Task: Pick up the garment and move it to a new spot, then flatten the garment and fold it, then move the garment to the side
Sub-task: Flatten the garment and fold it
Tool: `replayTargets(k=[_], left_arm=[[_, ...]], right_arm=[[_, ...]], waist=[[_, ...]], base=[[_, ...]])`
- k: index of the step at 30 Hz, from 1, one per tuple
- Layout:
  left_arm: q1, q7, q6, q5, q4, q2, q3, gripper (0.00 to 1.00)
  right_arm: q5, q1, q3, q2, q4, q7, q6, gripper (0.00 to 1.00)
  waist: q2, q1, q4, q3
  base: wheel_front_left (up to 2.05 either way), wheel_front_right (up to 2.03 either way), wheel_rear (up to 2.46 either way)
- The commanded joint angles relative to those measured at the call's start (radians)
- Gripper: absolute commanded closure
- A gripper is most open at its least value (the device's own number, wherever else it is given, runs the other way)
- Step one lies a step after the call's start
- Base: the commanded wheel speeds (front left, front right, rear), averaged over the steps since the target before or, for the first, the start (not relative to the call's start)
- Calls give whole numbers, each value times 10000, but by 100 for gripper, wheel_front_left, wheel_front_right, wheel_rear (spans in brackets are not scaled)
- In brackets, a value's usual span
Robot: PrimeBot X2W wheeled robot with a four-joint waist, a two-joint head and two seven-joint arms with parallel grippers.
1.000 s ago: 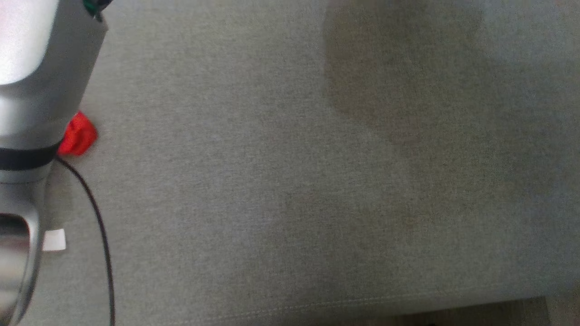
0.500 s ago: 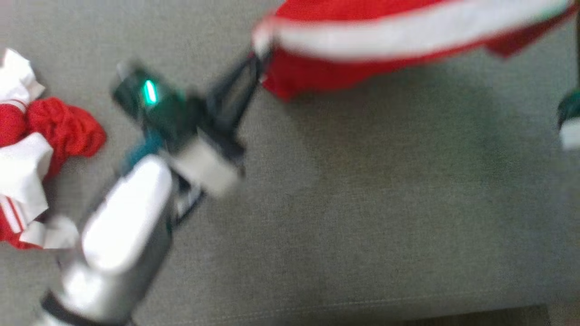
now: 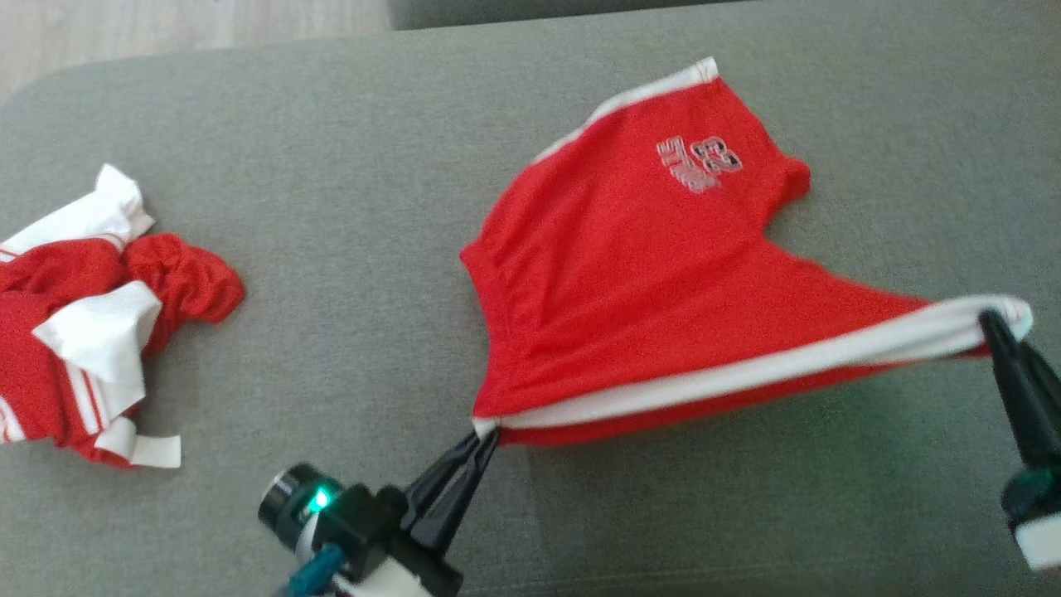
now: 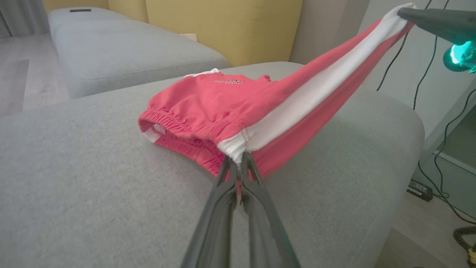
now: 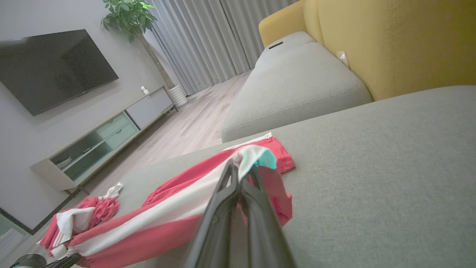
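The garment [image 3: 630, 274], red shorts with a white side stripe and a printed number, is stretched between both grippers above a grey sofa cushion [image 3: 356, 207], its far part resting on the cushion. My left gripper [image 3: 489, 434] is shut on the waistband corner at the stripe's near end; the left wrist view shows the garment [image 4: 208, 108] pinched at my left gripper [image 4: 238, 160]. My right gripper [image 3: 999, 319] is shut on the stripe's other end, raised off the cushion. In the right wrist view my right gripper [image 5: 241, 165] pinches white fabric of the garment [image 5: 167, 219].
Another crumpled red and white garment [image 3: 91, 315] lies at the cushion's left end, also as a red and white heap [image 5: 81, 219]. A second grey cushion [image 5: 297, 89] and a yellow backrest [image 5: 390, 41] stand beyond. Cables [image 4: 431, 111] hang past the cushion's right edge.
The head camera has swung, so the whole picture shifted. The garment, blurred and high half a second ago, now hangs taut lower over the cushion between both shut grippers.
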Motion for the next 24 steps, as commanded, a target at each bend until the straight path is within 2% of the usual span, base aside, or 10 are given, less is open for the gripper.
replayTargets(k=[1,6,10,16,24], left_arm=[[-45,-53,59,-15,-417,35,490,100],[607,-53,96,41,-688,167,720,100],[382,-53,-6,-306,-763,-43,876,100],[-1137,-53,-211,-1100,-214,-639,378,100],[-3984,185,-247,-2989,1224,-1038,-784,100]], right_arm=[[-116,279,-280,-261,-536,172,73,100],[-582,1337,-1415,124,-1703,1282,73,100],[-757,1242,-1763,340,-2122,2351,73,100],[-976,-309,-1791,413,-1456,3531,73,100],[-1080,-2949,-1085,-581,43,4832,73,100]], waist=[[-1,4,120,-109],[-1,4,366,-238],[-1,4,589,-177],[-1,4,1060,194],[-1,4,1652,1067]], base=[[0,0,0],[0,0,0],[0,0,0],[0,0,0],[0,0,0]])
